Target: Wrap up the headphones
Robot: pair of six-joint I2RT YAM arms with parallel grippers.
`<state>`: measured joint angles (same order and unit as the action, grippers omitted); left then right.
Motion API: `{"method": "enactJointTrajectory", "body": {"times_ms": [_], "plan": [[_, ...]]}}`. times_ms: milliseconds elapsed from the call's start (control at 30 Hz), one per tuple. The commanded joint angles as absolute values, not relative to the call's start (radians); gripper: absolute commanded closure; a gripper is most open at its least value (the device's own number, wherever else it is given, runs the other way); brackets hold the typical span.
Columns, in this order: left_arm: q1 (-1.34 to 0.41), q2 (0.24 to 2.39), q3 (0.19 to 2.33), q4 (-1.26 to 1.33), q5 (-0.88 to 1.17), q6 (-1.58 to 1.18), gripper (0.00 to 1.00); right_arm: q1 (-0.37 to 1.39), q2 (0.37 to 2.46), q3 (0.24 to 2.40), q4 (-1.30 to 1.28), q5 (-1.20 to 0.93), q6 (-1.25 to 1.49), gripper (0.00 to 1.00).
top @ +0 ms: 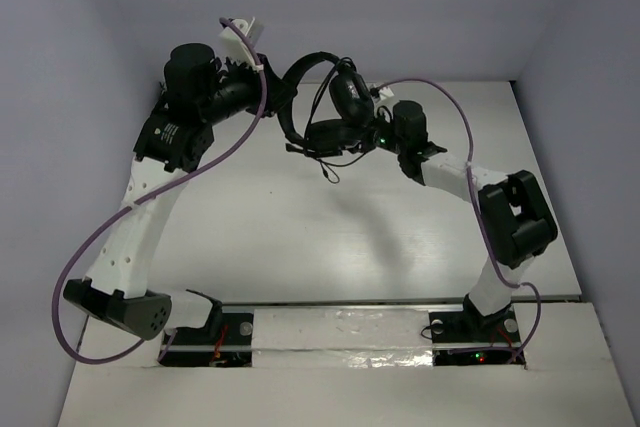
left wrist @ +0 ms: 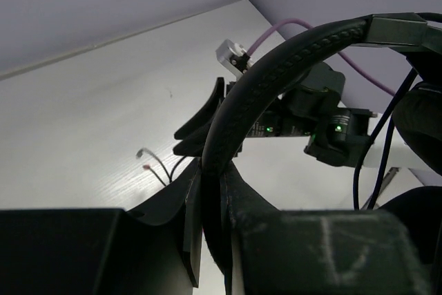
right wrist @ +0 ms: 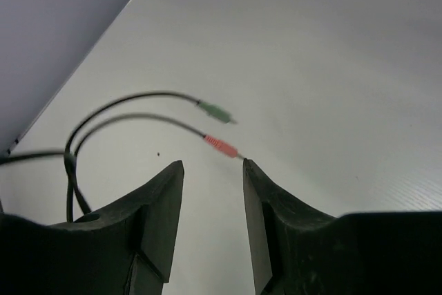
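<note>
The black headphones [top: 330, 107] hang above the table at the back. My left gripper [top: 281, 87] is shut on their curved headband [left wrist: 276, 74], which is pinched edge-on between the fingers [left wrist: 238, 191]. Both earcups [top: 347, 97] hang to the right of that grip, and thin black cable [top: 325, 169] dangles below them. My right gripper [top: 368, 139] sits well below the lower earcup. In the right wrist view this gripper [right wrist: 213, 165] is open with nothing between its fingers. A pink plug [right wrist: 221, 146] and a green plug [right wrist: 215, 111] on the cable's ends show just beyond the fingertips.
Thick purple robot cables [top: 215, 162] loop along both arms. Purple-grey walls [top: 80, 67] close in the white table [top: 330, 237] at the left, back and right. A white rail [top: 340, 327] runs between the arm bases at the near edge.
</note>
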<state>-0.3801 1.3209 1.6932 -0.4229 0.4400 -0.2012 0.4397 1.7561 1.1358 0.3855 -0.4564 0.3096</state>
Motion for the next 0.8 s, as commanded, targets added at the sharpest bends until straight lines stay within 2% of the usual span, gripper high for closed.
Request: {"method": "enactJointTrajectory", "body": {"times_ms": [0, 133, 200, 267, 300, 333, 367, 467, 500, 567, 600, 633, 667, 733, 767], "plan": [[-0.367, 1.307, 1.738, -0.399, 0.506, -0.255, 1.0, 0.436, 1.767, 1.198, 0.543, -0.537, 0.365, 0.54], [-0.353, 1.319, 1.744, -0.417, 0.48, -0.256, 1.0, 0.436, 1.729, 1.133, 0.595, -0.584, 0.411, 0.53], [-0.325, 1.322, 1.74, -0.41, 0.482, -0.268, 1.0, 0.436, 1.643, 1.082, 0.577, -0.522, 0.435, 0.54], [-0.302, 1.325, 1.738, -0.387, 0.509, -0.296, 1.0, 0.436, 1.58, 0.987, 0.562, -0.442, 0.465, 0.64], [-0.282, 1.325, 1.738, -0.376, 0.52, -0.307, 1.0, 0.436, 1.522, 0.962, 0.54, -0.334, 0.492, 0.76], [-0.282, 1.327, 1.74, -0.359, 0.543, -0.314, 1.0, 0.436, 1.499, 0.922, 0.523, -0.312, 0.502, 0.9], [-0.273, 1.328, 1.741, -0.351, 0.551, -0.328, 1.0, 0.436, 1.48, 0.91, 0.517, -0.319, 0.503, 0.98], [-0.273, 1.328, 1.747, -0.333, 0.561, -0.339, 1.0, 0.436, 1.436, 0.894, 0.456, -0.394, 0.517, 1.0], [-0.273, 1.328, 1.747, -0.33, 0.558, -0.341, 1.0, 0.436, 1.41, 0.882, 0.462, -0.415, 0.55, 0.99], [-0.273, 1.325, 1.749, -0.33, 0.552, -0.344, 1.0, 0.436, 1.378, 0.87, 0.416, -0.39, 0.569, 0.89], [-0.273, 1.324, 1.749, -0.328, 0.552, -0.35, 1.0, 0.436, 1.355, 0.867, 0.39, -0.295, 0.571, 0.85], [-0.273, 1.321, 1.743, -0.318, 0.548, -0.356, 1.0, 0.436, 1.295, 0.865, 0.364, -0.24, 0.569, 0.71], [-0.273, 1.31, 1.737, -0.311, 0.543, -0.362, 1.0, 0.436, 1.266, 0.867, 0.315, -0.192, 0.56, 0.62], [-0.273, 1.301, 1.729, -0.304, 0.519, -0.37, 1.0, 0.436, 1.212, 0.891, 0.258, -0.111, 0.545, 0.48], [-0.273, 1.296, 1.727, -0.301, 0.515, -0.373, 1.0, 0.436, 1.165, 0.894, 0.232, -0.106, 0.545, 0.44]]}}
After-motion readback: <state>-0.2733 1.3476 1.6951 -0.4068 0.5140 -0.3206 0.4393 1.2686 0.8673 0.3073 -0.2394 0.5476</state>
